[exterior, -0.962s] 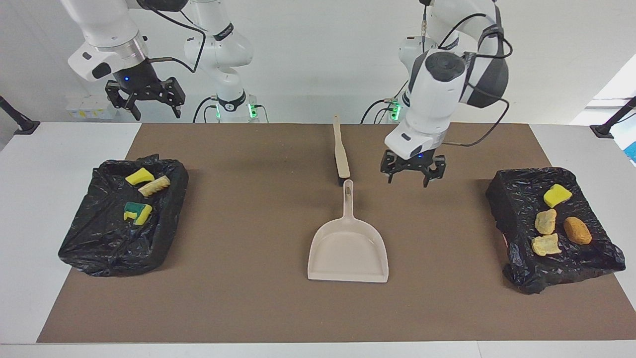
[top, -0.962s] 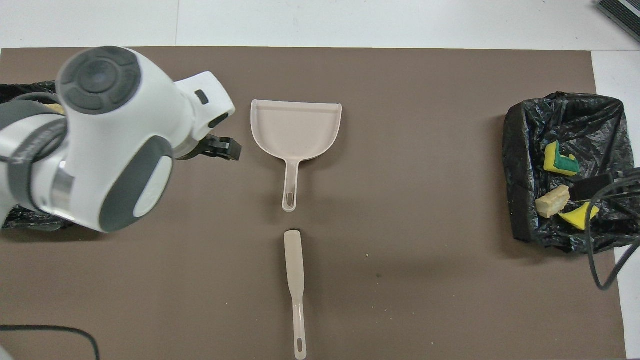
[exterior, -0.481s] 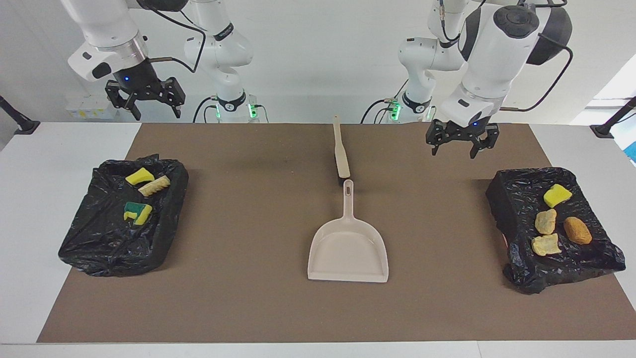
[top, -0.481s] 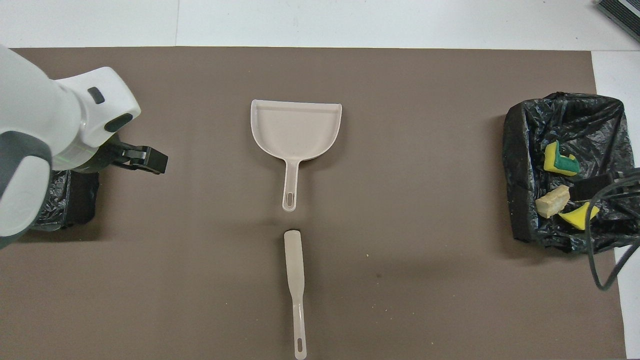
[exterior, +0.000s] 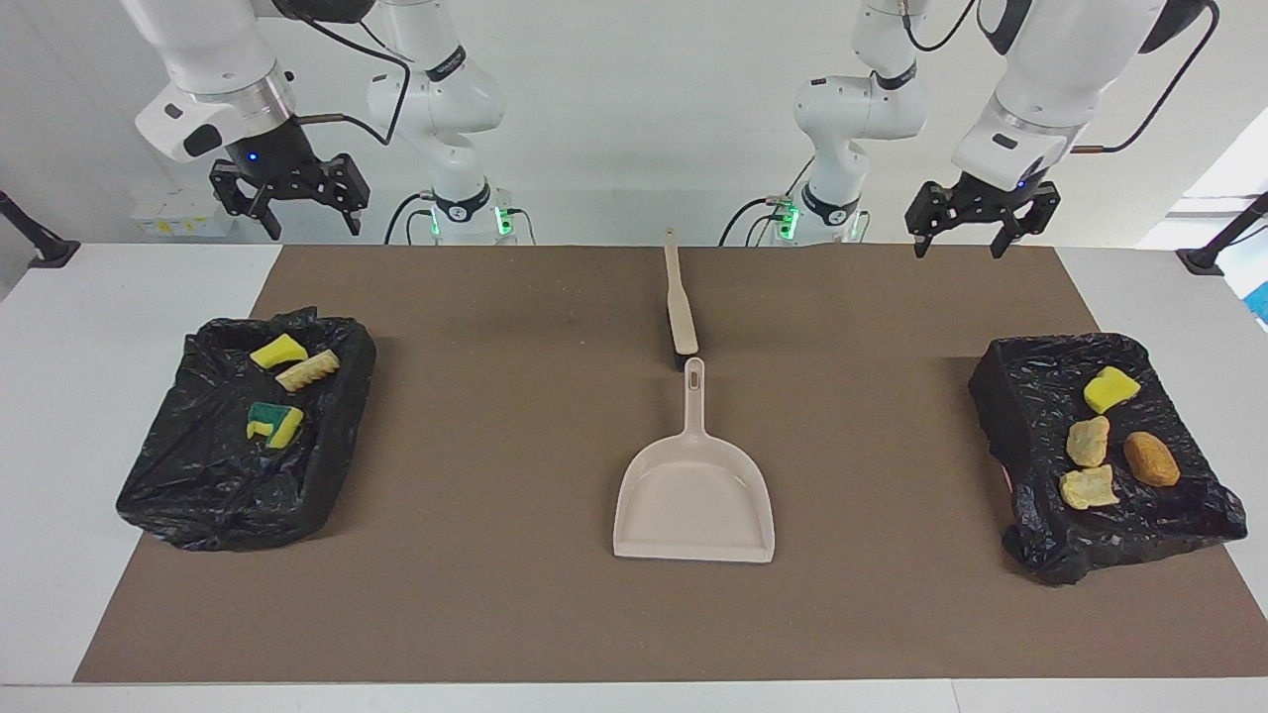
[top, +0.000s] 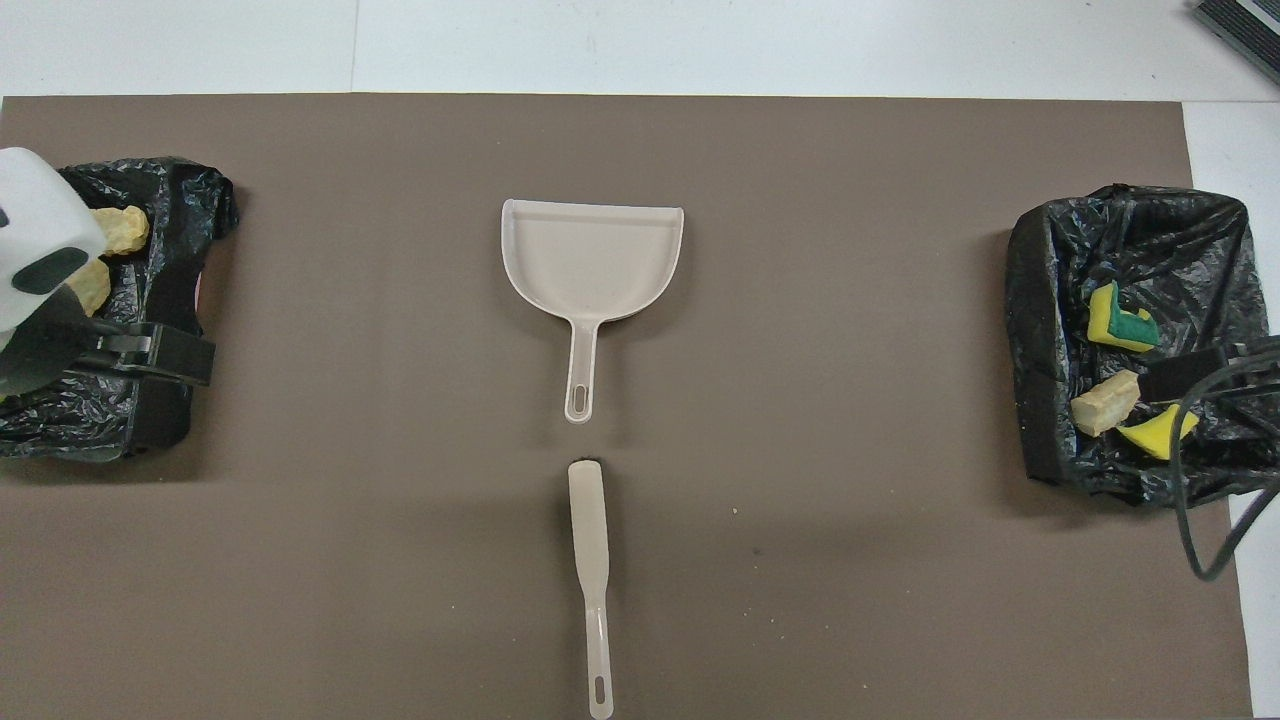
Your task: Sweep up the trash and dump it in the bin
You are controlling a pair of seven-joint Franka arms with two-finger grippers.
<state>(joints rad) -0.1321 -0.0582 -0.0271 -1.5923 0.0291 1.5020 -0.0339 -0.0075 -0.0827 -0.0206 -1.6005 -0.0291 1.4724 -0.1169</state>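
The trash lies in two black-lined bins. The bin (exterior: pixel 198 475) at the right arm's end holds a yellow sponge scrap (exterior: pixel 277 351), a tan lump (exterior: pixel 307 369) and a green-backed scrap (exterior: pixel 272 423). The bin (exterior: pixel 1030 396) at the left arm's end holds a yellow scrap (exterior: pixel 1110 388) and three tan or orange lumps (exterior: pixel 1088 441). My left gripper (exterior: pixel 959 243) hangs open and empty, high up near its own end of the table. High up at its own end, my right gripper (exterior: pixel 310 226) waits open and empty.
A beige dustpan (exterior: pixel 693 495) lies mid-mat with its handle pointing toward the robots. The beige brush (exterior: pixel 680 307) lies in line with it, nearer to the robots. In the overhead view the left wrist (top: pixel 35 250) covers part of its bin (top: pixel 170 190).
The left gripper has risen from beside the dustpan's handle and swung toward its own end of the table, staying open. The right arm has not moved.
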